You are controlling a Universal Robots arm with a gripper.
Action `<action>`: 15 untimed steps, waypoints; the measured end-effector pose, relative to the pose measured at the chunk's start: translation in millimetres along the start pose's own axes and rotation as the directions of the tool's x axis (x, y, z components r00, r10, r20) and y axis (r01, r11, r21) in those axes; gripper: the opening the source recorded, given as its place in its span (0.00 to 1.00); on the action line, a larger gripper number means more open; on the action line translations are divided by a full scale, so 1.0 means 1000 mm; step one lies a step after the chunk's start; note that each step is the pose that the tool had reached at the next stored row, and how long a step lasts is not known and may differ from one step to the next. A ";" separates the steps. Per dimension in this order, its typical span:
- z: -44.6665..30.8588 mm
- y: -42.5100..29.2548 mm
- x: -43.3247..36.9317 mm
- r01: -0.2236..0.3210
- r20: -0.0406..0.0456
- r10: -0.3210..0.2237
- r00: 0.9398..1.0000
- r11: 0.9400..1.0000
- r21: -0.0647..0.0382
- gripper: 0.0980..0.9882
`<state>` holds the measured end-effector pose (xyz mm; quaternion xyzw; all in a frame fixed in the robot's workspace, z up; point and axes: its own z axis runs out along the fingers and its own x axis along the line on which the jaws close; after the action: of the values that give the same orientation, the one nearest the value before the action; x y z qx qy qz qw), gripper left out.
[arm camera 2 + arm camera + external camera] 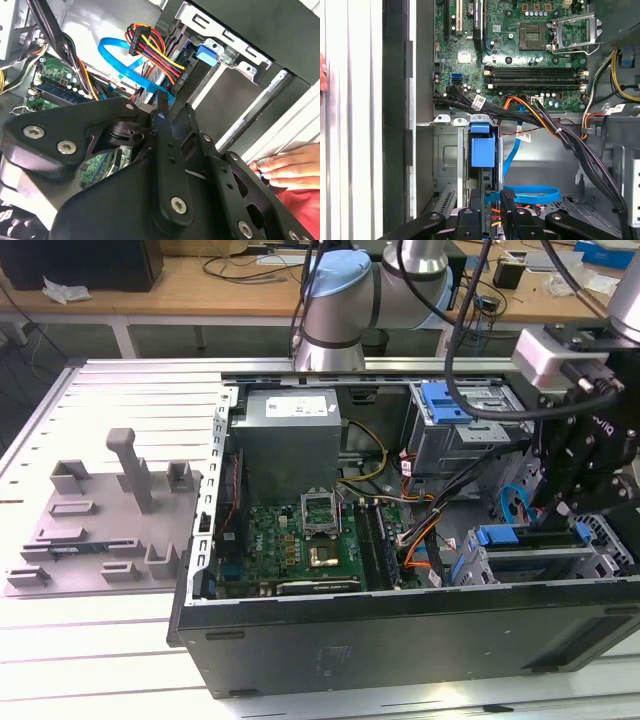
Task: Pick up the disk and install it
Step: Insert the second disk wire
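While the black two-fingered tool (pixel 492 200), its fingers narrowed edge-on around the blue-bracketed silver disk (pixel 483 150), stands over the grey metal drive cage (pixel 445 150), pressing squarely looks wisest.

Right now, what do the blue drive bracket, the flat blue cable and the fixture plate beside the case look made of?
Blue drive bracket: moulded plastic, it seems; uniform bright blue, soft sheen, rounded edges.
Flat blue cable: flexible plastic-jacketed ribbon; glossy, and it curves in a loop without kinking.
Fixture plate: matte grey, blocky posts and slots; likely printed or moulded plastic, though painted metal can't be excluded.
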<state>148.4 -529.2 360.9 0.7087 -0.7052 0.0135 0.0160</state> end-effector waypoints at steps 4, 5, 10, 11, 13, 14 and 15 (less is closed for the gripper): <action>-0.0090 0.0002 -0.0002 0.000 -0.001 0.000 1.000 1.000 0.000 0.22; -0.0114 0.0008 -0.0001 0.000 -0.002 0.000 1.000 1.000 0.001 0.22; -0.0135 0.0025 -0.0001 0.000 -0.002 0.000 1.000 1.000 0.003 0.01; -0.0135 0.0026 -0.0001 0.000 -0.002 0.000 1.000 1.000 0.003 0.01; -0.0134 0.0027 -0.0001 0.000 -0.002 0.000 1.000 1.000 0.003 0.01; -0.0134 0.0028 -0.0001 0.000 -0.002 0.000 1.000 1.000 0.003 0.01; -0.0135 0.0030 -0.0001 0.000 -0.002 0.000 1.000 1.000 0.003 0.01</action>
<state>145.5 -528.5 374.4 0.7087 -0.7052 0.0152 0.0157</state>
